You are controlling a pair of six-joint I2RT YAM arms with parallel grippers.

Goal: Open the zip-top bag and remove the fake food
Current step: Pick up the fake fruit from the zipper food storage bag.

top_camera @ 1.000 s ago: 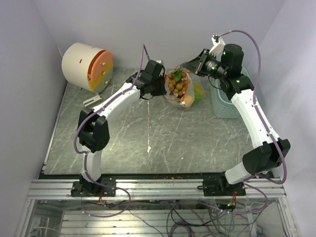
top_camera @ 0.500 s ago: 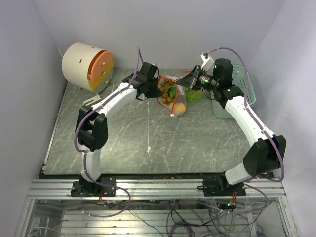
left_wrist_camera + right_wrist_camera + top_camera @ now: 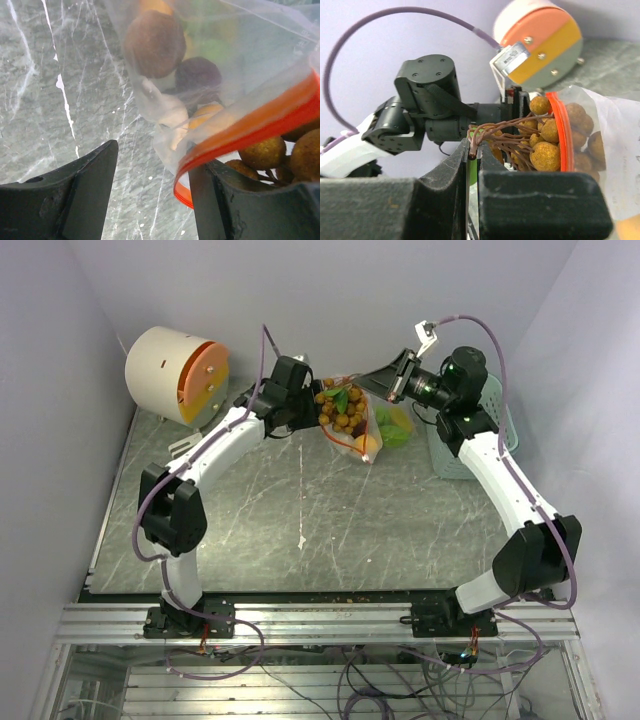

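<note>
clear zip-top bag (image 3: pixel 362 436), red-orange strip (image 3: pixel 250 135), tan-brown fake food (image 3: pixel 545 155), grey veined table (image 3: pixel 300 510).

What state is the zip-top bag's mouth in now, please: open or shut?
Open: fake food stems stick out past the orange strip of the zip-top bag into the right gripper.

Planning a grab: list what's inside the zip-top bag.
In the zip-top bag: a tan-ball bunch poking out the mouth, brown lumps, an orange fruit, green pieces. Whatever lies beneath is covered.

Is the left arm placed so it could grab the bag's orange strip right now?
Probably yes: the left gripper stands open, and the zip-top bag's orange strip curls against one of its fingers, with nothing between them.
</note>
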